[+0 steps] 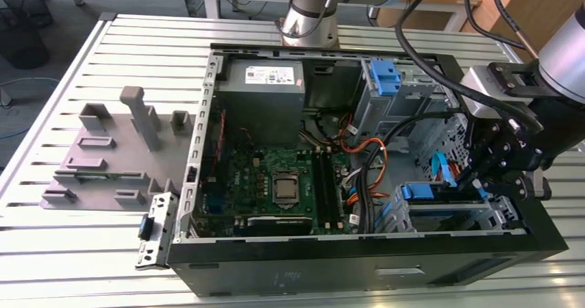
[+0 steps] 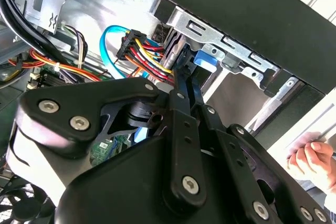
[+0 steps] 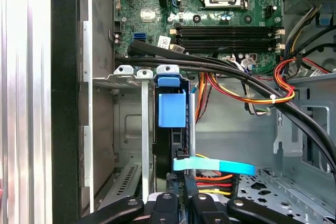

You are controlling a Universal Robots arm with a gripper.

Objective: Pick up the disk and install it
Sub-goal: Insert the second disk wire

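Note:
The disk (image 3: 171, 109) stands on edge in the drive cage at the front corner of the open computer case (image 1: 366, 263), and its blue side rail faces the first wrist view. The exterior view shows that blue rail (image 1: 426, 191) in the cage at its right. My gripper (image 1: 477, 179) hangs over the cage, its black fingers (image 2: 181, 85) drawn close together just over the disk's rear edge, beside the coloured power wires (image 2: 147, 51). I cannot tell whether the tips touch the disk. In the first wrist view the gripper (image 3: 189, 184) sits just behind a light-blue data cable (image 3: 215, 167).
Thick black cables (image 3: 236, 74) and orange-red wires (image 3: 283, 90) cross the case above the cage. The motherboard (image 1: 274, 185) lies in the middle and a grey power-supply box (image 1: 263, 82) at the back. A grey fixture (image 1: 114, 150) lies at the exterior view's left. A hand (image 2: 312, 158) is outside the case.

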